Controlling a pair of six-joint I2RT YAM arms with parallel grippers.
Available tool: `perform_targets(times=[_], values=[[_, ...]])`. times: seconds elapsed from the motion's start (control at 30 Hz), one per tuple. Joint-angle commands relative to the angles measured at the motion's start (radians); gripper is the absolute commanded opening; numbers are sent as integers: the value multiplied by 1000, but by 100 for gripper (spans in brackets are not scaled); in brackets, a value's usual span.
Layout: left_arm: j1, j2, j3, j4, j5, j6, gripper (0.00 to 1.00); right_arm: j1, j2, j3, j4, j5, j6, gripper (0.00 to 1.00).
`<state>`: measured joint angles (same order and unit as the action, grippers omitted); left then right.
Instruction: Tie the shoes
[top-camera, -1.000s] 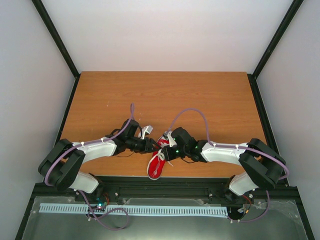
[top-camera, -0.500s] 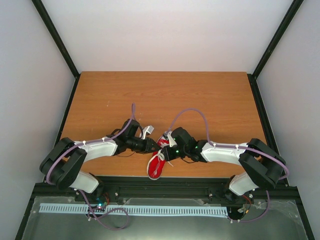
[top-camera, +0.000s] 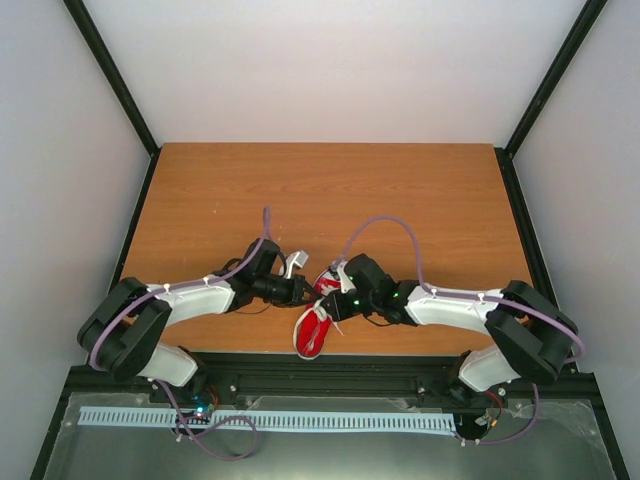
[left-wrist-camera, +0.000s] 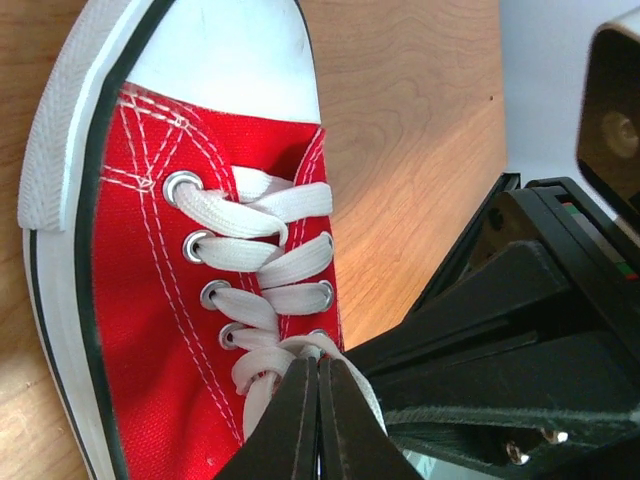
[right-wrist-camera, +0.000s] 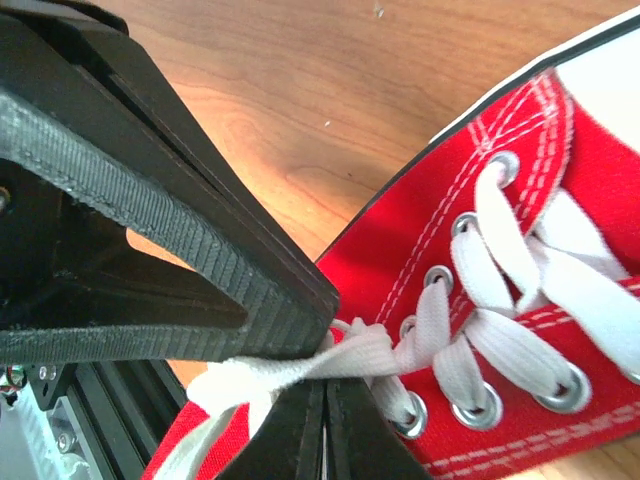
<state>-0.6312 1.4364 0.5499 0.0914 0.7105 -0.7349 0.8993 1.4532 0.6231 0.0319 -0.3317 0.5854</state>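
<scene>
The red sneaker (top-camera: 312, 335) with white sole and toe cap lies near the table's front edge, heel toward the arms. Both grippers meet over its laces. My left gripper (top-camera: 303, 291) is shut; in the left wrist view its tips (left-wrist-camera: 318, 375) pinch a white lace (left-wrist-camera: 300, 345) at the lowest eyelets of the shoe (left-wrist-camera: 140, 300). My right gripper (top-camera: 330, 300) is shut; in the right wrist view its tips (right-wrist-camera: 325, 395) pinch a flat white lace strand (right-wrist-camera: 300, 368) over the shoe (right-wrist-camera: 420, 230). The two grippers nearly touch.
The wooden table (top-camera: 320, 200) stretches behind the shoe. The black front rail (top-camera: 330, 365) runs just below the shoe. The right gripper's body (left-wrist-camera: 520, 320) fills the right of the left wrist view; the left gripper's finger (right-wrist-camera: 150, 220) fills the left of the right wrist view.
The right arm's elbow has shifted slightly to the right. Both grippers stay together over the shoe's laces.
</scene>
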Motion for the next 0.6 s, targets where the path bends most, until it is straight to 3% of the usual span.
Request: perform_targets(times=[0.0,0.3,0.57], values=[[-12,-36,-12,19,-35,-25,1,9,-70,-15,-43,80,-2,3],[-12,-55,-23,26,-68,-45,1,9,-188,-56,-135,149,4,21],[-12,-57,-23,24,-68,-46,1,39,-354,-79,-75,66,-88,51]])
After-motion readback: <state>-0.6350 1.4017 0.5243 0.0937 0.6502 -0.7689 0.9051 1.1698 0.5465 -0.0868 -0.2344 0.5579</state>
